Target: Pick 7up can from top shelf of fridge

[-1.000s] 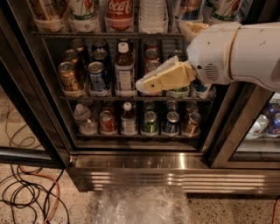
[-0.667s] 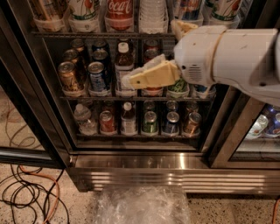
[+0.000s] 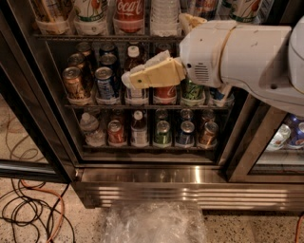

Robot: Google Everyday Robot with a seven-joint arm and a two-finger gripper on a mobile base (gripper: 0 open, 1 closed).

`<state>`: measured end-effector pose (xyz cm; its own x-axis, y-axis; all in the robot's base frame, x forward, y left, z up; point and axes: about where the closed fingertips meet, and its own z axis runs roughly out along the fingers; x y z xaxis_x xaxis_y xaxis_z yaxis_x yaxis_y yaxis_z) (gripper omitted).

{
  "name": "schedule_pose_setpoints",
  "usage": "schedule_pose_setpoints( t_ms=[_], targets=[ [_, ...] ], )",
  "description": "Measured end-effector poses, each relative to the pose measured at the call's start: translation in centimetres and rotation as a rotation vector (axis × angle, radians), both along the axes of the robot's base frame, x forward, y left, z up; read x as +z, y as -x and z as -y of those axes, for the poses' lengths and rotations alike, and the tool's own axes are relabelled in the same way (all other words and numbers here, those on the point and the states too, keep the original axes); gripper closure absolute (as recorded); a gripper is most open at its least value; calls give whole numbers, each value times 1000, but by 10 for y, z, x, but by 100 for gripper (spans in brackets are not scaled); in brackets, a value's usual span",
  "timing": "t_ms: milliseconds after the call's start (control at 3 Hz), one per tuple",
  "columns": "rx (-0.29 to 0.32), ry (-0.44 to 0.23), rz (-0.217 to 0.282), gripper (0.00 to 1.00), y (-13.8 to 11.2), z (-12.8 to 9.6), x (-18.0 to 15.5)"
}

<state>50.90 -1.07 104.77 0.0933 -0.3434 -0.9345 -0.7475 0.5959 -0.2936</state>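
The fridge [image 3: 156, 182] stands open in front of me, its ribbed steel base at the bottom of the camera view. The top shelf [image 3: 109, 37] runs along the upper edge, with drinks in translucent tubs. The 7up can [image 3: 90, 10], pale white and green with a red spot, stands at the upper left beside a red Coca-Cola drink [image 3: 129, 12]; only its lower part shows. My gripper [image 3: 142, 76], tan on a big white arm [image 3: 237, 52], points left in front of the middle rack, below and right of the 7up can. It holds nothing that I can see.
The middle rack [image 3: 142, 107] and lower rack [image 3: 147, 146] hold several small cans and bottles. Cables [image 3: 28, 209] lie on the floor at the left. Crinkled plastic wrap [image 3: 152, 223] lies before the base. A second cooler [image 3: 285, 137] stands at the right.
My arm and gripper have moved left across the fridge front and slightly up, from before the middle rack's right side to its centre.
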Motion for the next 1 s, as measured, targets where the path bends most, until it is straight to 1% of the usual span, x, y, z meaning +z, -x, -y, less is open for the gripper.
schedule_pose_setpoints(
  t_ms=[333,667,1000],
  targets=[
    [-7,-81,1,0,-10,-15,5],
    [-31,-230,-20,0,-37,-49,13],
    [-98,-247,-3,0,-49,-43,18]
  ],
)
